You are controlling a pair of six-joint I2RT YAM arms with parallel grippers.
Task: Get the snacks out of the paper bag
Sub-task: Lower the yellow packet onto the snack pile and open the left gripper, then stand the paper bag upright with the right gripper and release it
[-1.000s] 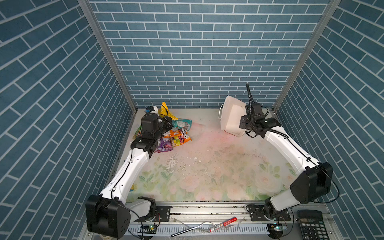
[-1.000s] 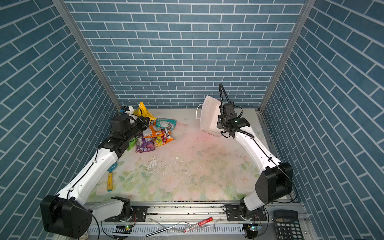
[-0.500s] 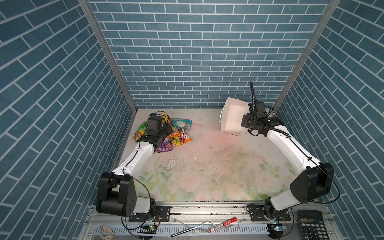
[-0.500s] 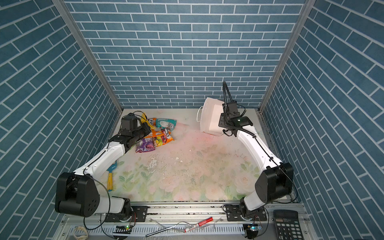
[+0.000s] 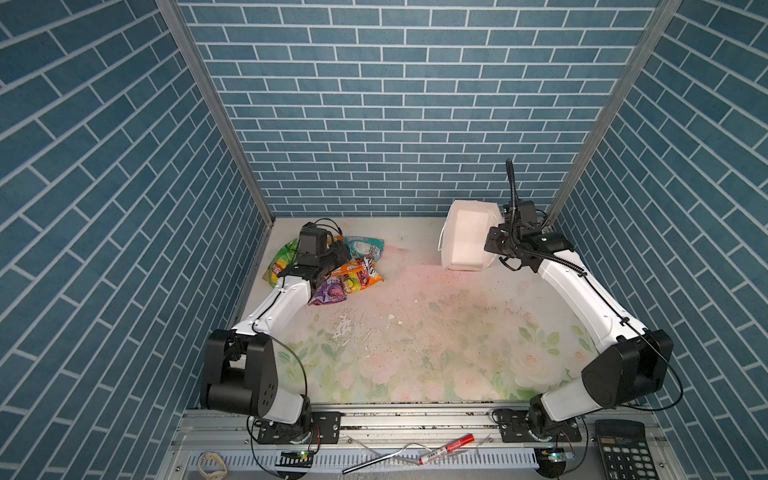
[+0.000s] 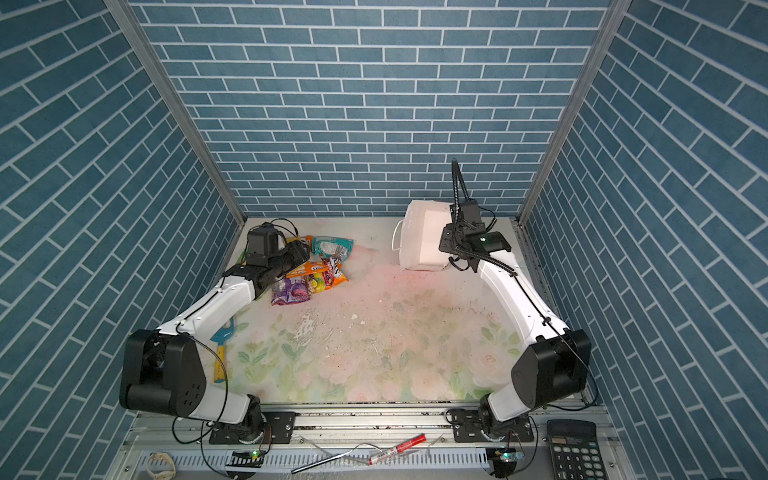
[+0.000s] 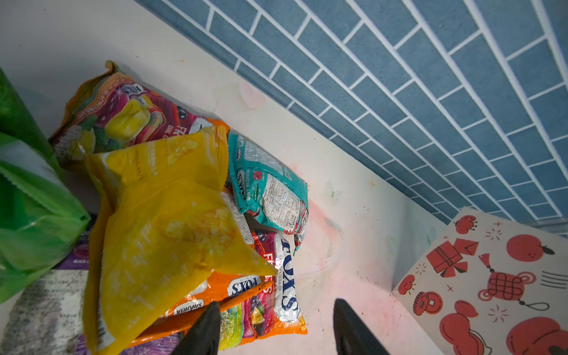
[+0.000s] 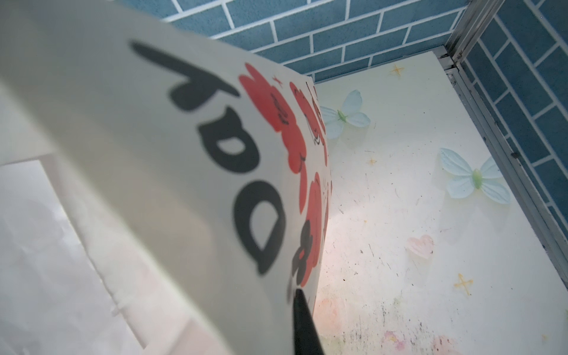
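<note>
Snacks (image 5: pixel 358 277) glossy, heaped, paper bag (image 5: pixel 467 243) white inside

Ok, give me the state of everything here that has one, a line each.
paper bag: mouth open, nothing visible inside, wall pinched by the right gripper.
right gripper: shut on the paper bag.
left gripper: open, empty, over the snacks.
snacks: out of the bag, piled on the table.
yellow bag: lying on top of the pile.
</note>
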